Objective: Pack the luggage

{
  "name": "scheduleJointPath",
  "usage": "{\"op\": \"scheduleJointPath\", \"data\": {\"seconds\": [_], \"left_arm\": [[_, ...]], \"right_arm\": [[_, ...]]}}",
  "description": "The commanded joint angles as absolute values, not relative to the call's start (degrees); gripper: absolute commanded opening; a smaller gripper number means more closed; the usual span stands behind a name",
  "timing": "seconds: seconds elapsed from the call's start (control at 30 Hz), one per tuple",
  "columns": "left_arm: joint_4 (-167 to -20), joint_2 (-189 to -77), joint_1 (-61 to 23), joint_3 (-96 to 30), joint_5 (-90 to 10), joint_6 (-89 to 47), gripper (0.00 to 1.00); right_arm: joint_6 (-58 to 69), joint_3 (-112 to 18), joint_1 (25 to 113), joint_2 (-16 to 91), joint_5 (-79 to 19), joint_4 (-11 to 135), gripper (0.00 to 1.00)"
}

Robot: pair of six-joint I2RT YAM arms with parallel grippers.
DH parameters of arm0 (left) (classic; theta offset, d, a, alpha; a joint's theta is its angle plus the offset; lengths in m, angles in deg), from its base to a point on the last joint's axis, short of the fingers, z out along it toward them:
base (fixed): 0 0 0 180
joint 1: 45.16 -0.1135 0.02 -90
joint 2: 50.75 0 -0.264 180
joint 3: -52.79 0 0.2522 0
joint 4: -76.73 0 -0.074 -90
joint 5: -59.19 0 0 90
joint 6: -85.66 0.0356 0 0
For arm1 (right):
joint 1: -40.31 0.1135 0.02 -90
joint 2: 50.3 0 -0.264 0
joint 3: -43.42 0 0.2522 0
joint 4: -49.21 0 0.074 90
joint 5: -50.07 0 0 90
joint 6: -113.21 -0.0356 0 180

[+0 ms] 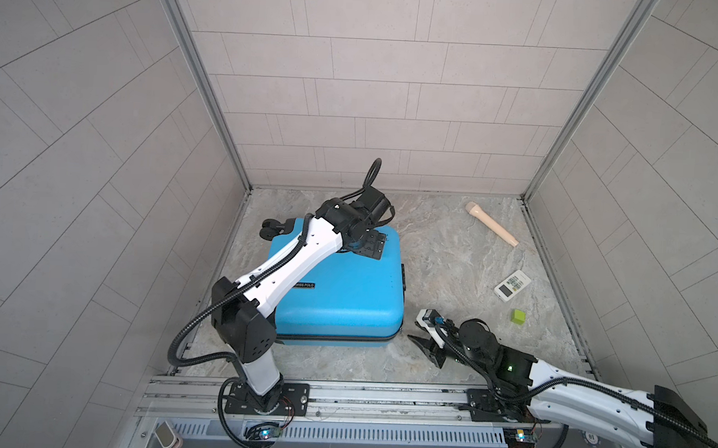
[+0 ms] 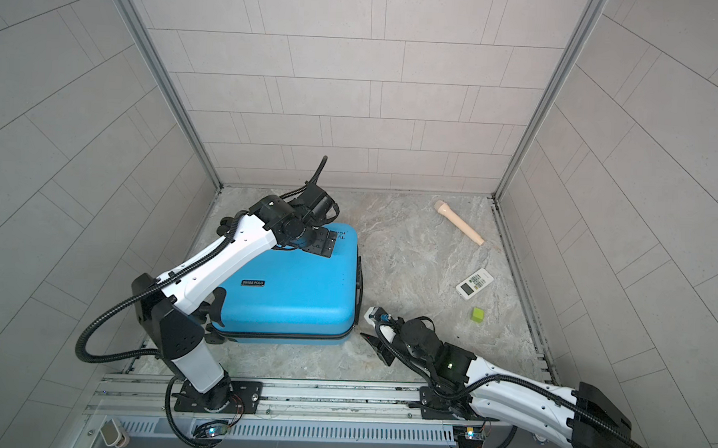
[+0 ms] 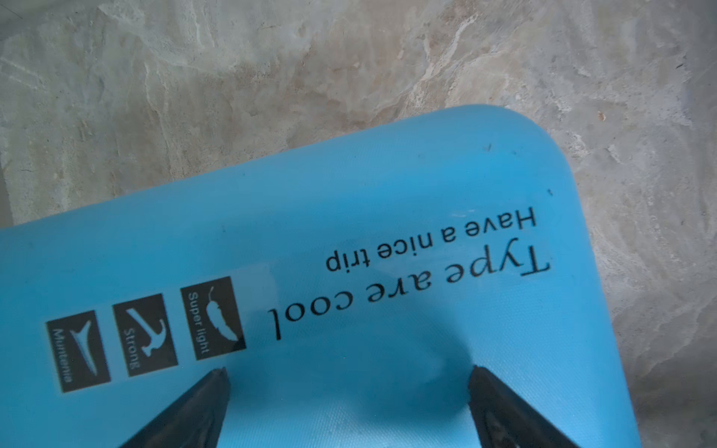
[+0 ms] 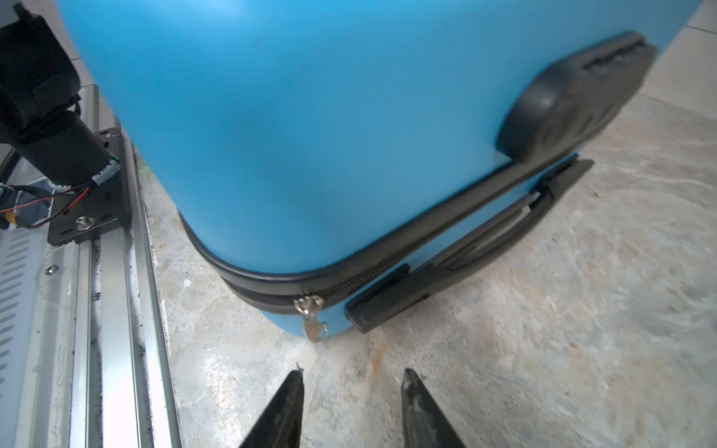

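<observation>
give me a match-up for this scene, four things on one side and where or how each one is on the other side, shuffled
Things
1. luggage
2. left gripper
3. right gripper
4. green block

Places or states
A. low over the table, pointing at the zipper pull, jaws apart and empty
B. on the table near the remote
C. lying flat, printed face up
D. over the printed face, jaws wide open

Pairs: 1-C, 2-D, 3-A, 4-B
</observation>
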State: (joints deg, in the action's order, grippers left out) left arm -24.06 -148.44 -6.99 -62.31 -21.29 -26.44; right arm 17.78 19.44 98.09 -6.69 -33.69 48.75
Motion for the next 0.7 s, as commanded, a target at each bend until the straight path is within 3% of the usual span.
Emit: {"op": "scheduleJointPath", "data": {"seconds": [0.0, 0.2, 0.67], "left_arm": [[-18.92, -149.62, -6.67, -61.55, -20.74, -26.41, 1.00], [-19.35, -149.55, -6.68, -60.48, -21.12, -26.65, 1.00], [-19.90, -149.20, -6.69, -59.57, -21.73, -26.75, 1.00]], "right_arm": [[21.42, 17.11, 100.08, -3.40, -33.29, 42.43, 0.42], [22.52, 14.81, 101.13, 1.78, -33.50, 40.81, 0.35], [23.03, 16.43, 101.10, 3.97, -34.96, 38.98, 0.30]]}}
